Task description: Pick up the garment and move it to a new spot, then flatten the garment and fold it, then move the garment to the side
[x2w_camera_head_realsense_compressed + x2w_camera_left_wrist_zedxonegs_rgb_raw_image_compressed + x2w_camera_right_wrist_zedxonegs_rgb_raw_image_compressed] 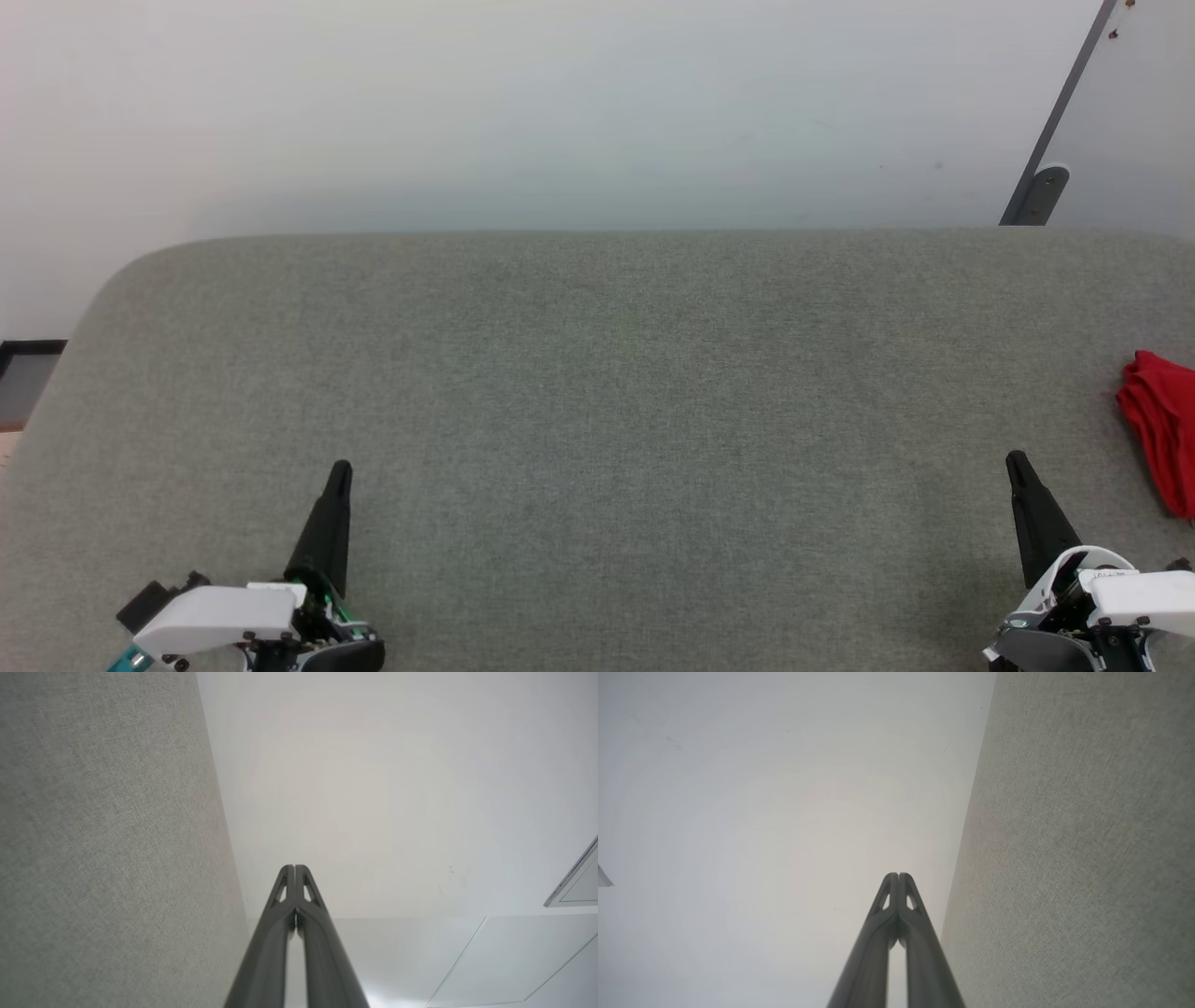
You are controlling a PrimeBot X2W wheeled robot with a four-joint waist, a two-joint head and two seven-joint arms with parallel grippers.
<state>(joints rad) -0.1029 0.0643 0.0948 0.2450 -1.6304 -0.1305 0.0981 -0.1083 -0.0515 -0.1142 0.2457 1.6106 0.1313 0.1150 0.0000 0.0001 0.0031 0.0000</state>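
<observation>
The garment [1162,425] is a folded red bundle at the right edge of the head view, lying on the grey fabric surface [597,392] and partly cut off by the frame. My right gripper [1015,459] is raised at the lower right, shut and empty, a little to the left of the garment and apart from it. At the lower left my left gripper [342,468] is shut and empty, far from the garment. In the left wrist view the left gripper [294,868] has its tips pressed together. The right gripper [899,876] looks the same in the right wrist view.
The grey surface has a rounded far-left corner [140,266] and ends at a pale wall [560,112]. A grey slanted bar with a rounded foot [1041,191] stands at the far right behind the surface. A dark strip [28,355] shows at the left edge.
</observation>
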